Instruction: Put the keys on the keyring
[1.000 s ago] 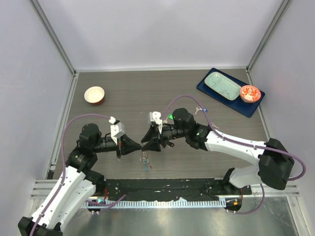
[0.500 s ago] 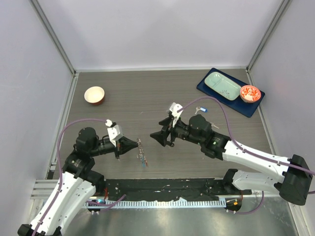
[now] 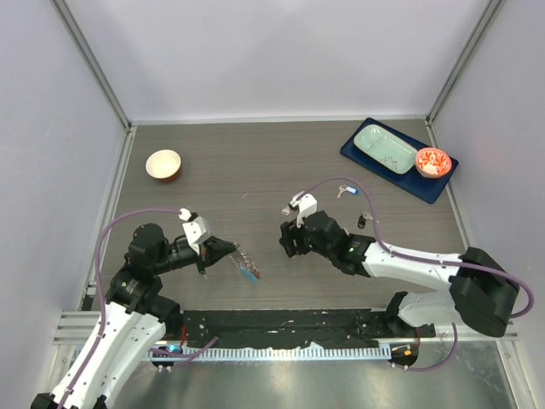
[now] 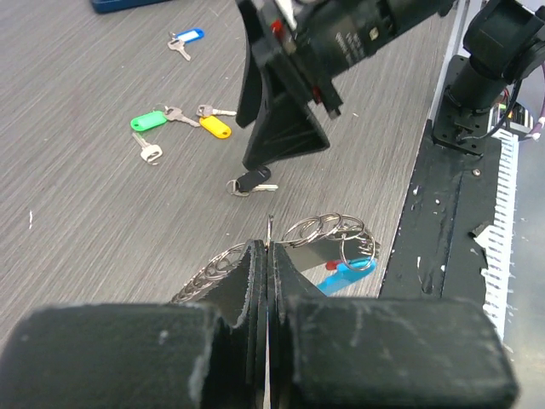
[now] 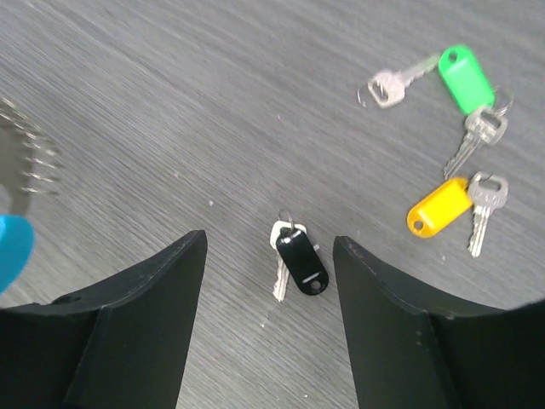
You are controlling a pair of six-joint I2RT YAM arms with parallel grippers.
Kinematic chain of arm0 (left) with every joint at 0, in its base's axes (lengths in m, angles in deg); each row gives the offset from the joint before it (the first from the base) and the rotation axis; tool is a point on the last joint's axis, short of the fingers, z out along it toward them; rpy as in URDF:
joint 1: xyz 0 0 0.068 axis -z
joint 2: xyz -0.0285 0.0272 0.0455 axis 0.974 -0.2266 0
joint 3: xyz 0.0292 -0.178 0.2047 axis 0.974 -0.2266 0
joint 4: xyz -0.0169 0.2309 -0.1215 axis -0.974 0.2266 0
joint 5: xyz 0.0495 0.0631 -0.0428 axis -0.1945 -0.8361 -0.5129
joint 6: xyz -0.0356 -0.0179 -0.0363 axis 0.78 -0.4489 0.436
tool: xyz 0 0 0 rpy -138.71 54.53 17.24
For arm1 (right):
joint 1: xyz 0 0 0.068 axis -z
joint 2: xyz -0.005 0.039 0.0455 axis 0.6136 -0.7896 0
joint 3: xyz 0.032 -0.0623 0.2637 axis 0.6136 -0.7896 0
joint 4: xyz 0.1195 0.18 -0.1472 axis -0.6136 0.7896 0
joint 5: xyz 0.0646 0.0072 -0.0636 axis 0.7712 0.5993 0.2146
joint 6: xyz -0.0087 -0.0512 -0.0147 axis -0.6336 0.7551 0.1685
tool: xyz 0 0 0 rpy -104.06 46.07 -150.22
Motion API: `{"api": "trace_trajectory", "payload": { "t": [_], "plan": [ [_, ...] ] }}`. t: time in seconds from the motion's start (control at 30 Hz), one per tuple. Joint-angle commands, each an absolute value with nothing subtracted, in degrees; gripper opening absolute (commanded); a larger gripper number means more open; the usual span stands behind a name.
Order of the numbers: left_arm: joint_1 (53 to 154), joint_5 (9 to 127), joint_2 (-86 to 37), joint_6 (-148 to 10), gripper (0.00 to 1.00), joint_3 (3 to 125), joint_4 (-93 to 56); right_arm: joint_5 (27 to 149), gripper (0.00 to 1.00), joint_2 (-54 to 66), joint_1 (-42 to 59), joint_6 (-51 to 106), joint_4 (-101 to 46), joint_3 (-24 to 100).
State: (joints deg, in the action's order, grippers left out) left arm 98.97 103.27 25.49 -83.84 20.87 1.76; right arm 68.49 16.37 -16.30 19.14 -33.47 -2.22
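While your left gripper (image 4: 262,256) has its fingers pressed tight together, a thin sliver of the keyring (image 4: 328,232) is pinched between them, so that side is holding the keyring (its grey rings and chain fan out just past the fingertips, with the bright blue strap (image 4: 347,277) beneath them). From the top view you can see the same thing: the left gripper (image 3: 226,248) sits at the near left of the desk (image 3: 255,162), and the keyring (image 3: 247,267) trails from its tip towards the right; whether the chain rests on the desk or hangs free, you cannot tell from these views.

Your right gripper (image 5: 268,243) is spread wide and holds nothing. Its two fingers frame the black key (image 5: 301,259), which lies flat on the desk between them, apart from both. To the far right of that view lie the green-tagged key (image 5: 465,78), the plain silver key (image 5: 387,86) just beside it, and the yellow-tagged key (image 5: 438,207) near the green one. The keyring shows only at the left edge of that view, well apart from the black key.

Your left wrist view also catches the blue-tagged key (image 4: 187,37) lying alone, farther off than the other keys, and the right gripper (image 4: 281,128) hanging over the black key (image 4: 253,180). All the keys you can see lie loose on the desk, apart from the keyring
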Motion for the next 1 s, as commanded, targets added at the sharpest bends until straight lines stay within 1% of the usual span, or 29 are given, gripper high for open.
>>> {"api": "trace_trajectory", "payload": {
  "t": [0.0,0.1,0.2,0.4,0.47,0.53,0.63,0.67,0.97],
  "plan": [
    [99.1,102.1,26.7,-83.9,0.00,22.9,0.2,67.6,0.61,12.0,-16.3,17.8,-34.8,0.1],
    [99.1,102.0,26.8,-83.9,0.00,23.0,0.4,70.4,0.52,9.1,-15.4,17.1,-36.4,0.2],
    [99.1,101.9,27.1,-83.9,0.00,22.9,0.4,74.6,0.48,7.1,-13.0,16.5,-37.4,0.3],
    [99.1,101.8,27.0,-83.9,0.00,22.9,0.4,84.7,0.44,5.4,-7.3,17.1,-36.3,1.8],
    [99.1,101.8,27.0,-83.9,0.00,23.0,0.5,86.4,0.42,5.0,-6.1,18.0,-36.3,2.2],
    [99.1,101.7,26.8,-84.0,0.00,22.9,0.6,88.1,0.36,4.4,-5.2,20.0,-36.1,2.7],
    [99.1,101.7,26.7,-84.0,0.00,22.9,0.5,88.9,0.33,3.2,-4.9,21.2,-35.9,3.1],
    [99.1,101.7,26.7,-84.0,0.00,22.9,0.5,89.0,0.31,2.8,-4.8,21.4,-35.9,3.2],
    [99.1,101.7,26.5,-84.0,0.00,22.9,0.6,91.2,0.29,-1.3,-4.0,22.2,-35.9,5.2]
  ]
}}
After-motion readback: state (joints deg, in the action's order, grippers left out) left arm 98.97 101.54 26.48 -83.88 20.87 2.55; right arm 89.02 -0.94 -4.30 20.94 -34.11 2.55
